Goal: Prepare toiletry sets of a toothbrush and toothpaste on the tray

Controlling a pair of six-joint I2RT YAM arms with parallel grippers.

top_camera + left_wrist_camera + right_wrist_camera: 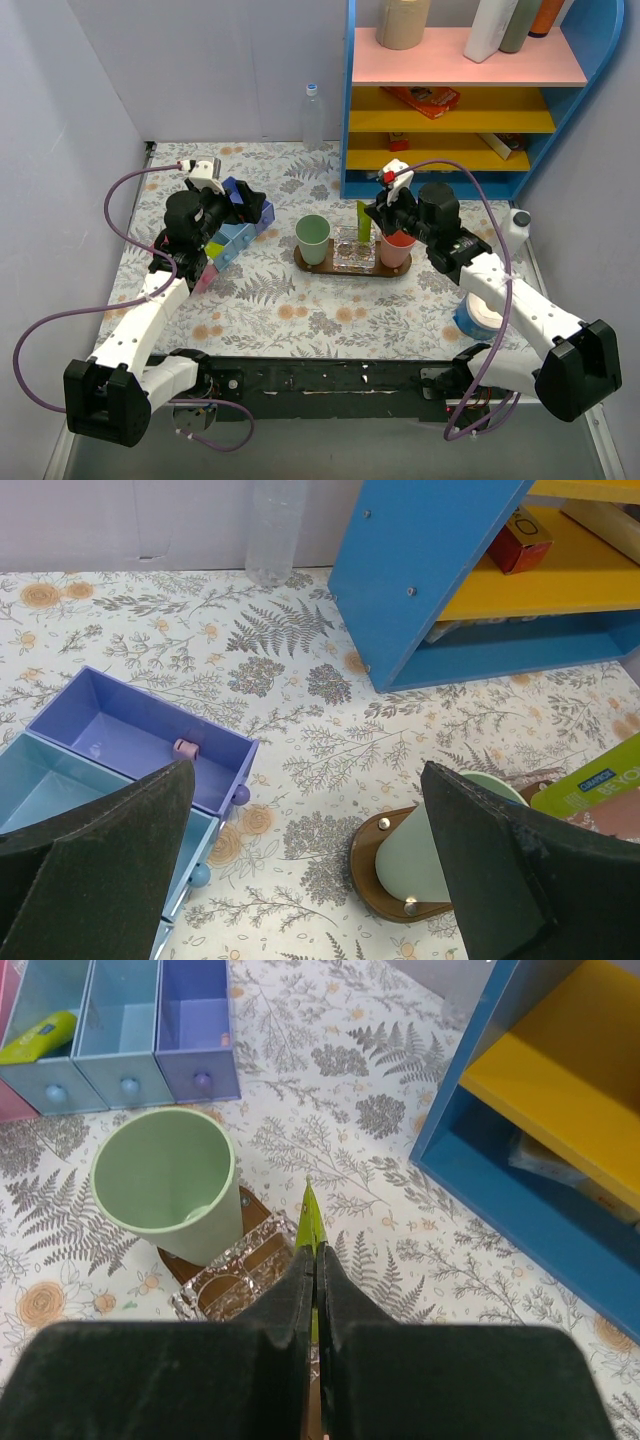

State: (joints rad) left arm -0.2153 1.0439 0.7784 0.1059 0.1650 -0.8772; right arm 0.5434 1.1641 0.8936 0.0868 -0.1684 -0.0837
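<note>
The dark-brown oval tray [303, 264] lies mid-table and carries a green cup [312, 238], a clear square holder [355, 252] and a pink cup [397, 250]. My right gripper [378, 214] hovers over the holder, shut on a flat lime-green pointed piece [311, 1222] that sticks out past the fingertips. The right wrist view has the holder [240, 1275] just left of the jaws and the green cup [165, 1185] beyond it. My left gripper [305, 830] is wide open and empty, between the organiser [130, 730] and the tray's end [375, 865].
The pink-blue-purple organiser [235, 235] sits left of the tray with its drawers open; one blue drawer holds a lime-green packet [38, 1038]. A blue shelf unit [450, 100] stands at the back right, a clear bottle [313, 115] beside it. A blue-white roll [475, 315] lies near the right arm.
</note>
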